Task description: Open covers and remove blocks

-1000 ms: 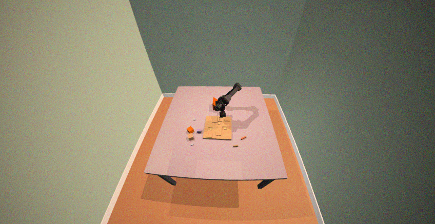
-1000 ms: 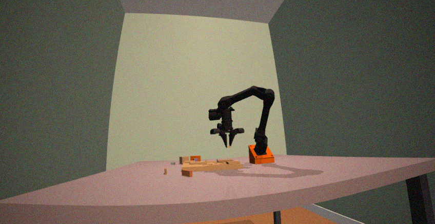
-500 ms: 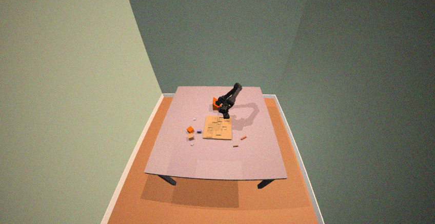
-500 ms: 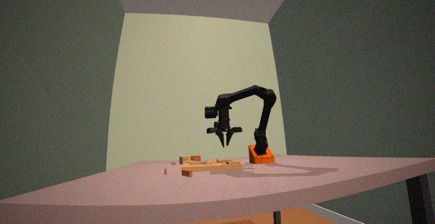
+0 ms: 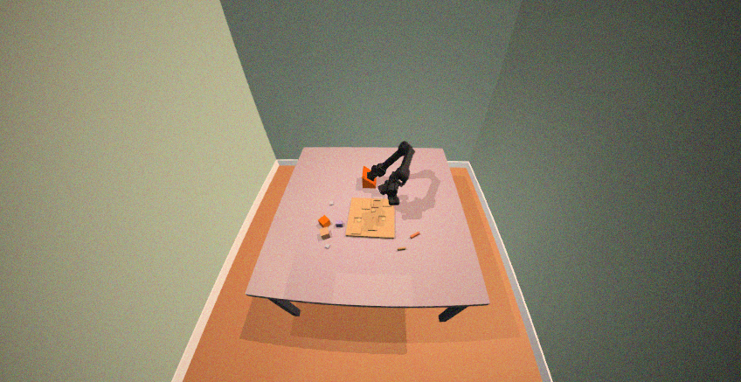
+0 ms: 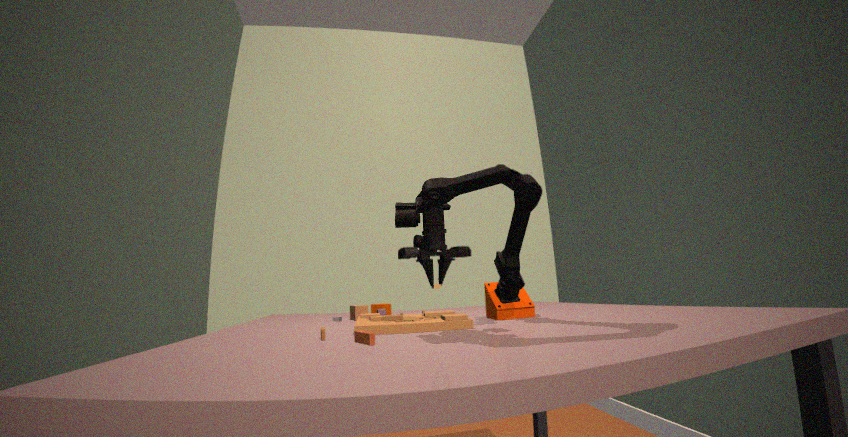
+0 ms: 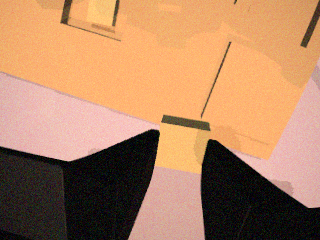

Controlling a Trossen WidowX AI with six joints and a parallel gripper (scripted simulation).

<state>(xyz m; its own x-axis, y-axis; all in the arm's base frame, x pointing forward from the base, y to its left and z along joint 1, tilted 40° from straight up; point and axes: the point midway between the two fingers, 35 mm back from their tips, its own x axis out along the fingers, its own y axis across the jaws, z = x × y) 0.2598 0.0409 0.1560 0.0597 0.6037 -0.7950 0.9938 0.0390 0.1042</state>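
Observation:
My gripper (image 6: 437, 285) (image 7: 181, 144) is shut on a small pale yellow wooden block (image 6: 437, 286) (image 7: 180, 150) and holds it in the air above the puzzle board's edge. The tan puzzle board (image 5: 384, 232) (image 6: 416, 326) (image 7: 125, 95) lies on the table with several covers and wells. In the wrist view, a pale block (image 7: 102, 11) sits in an uncovered well at the top left. The wells at the board's far side are too small in the top and exterior views to tell which covers are open.
An orange cube (image 5: 324, 220), a tan cube (image 5: 325, 232) and a small purple block (image 5: 339, 224) lie left of the board. A red-orange piece (image 5: 414, 234) (image 6: 364, 338) and a small tan piece (image 5: 401, 248) (image 6: 323, 334) lie near its front right. Two small white pieces (image 5: 331, 203) (image 5: 327, 246) lie at the left.

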